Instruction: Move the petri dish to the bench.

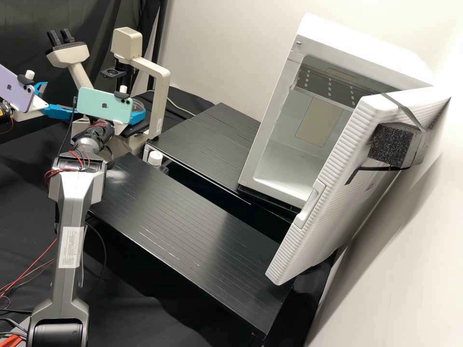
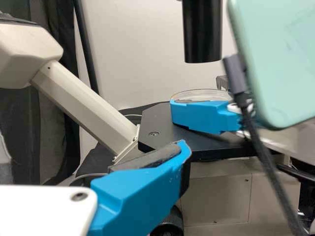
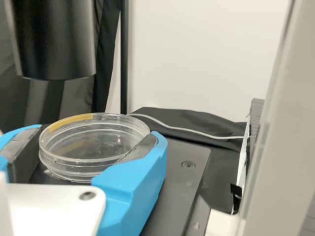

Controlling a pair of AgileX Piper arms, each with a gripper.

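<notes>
Clear round plastic petri dish (image 3: 93, 147) sits clasped in your right gripper (image 3: 99, 133), a dark pad against either side; you have it at the flat black microscope stage (image 3: 182, 172), and whether its base touches the stage you can't tell. Your left gripper (image 1: 59, 99) waits off to the side, its blue fingers spread and holding nothing. You look to be adjusting the dish at the stage, with the release still to do. Next, open your right gripper and leave the dish at the microscope stage.
</notes>
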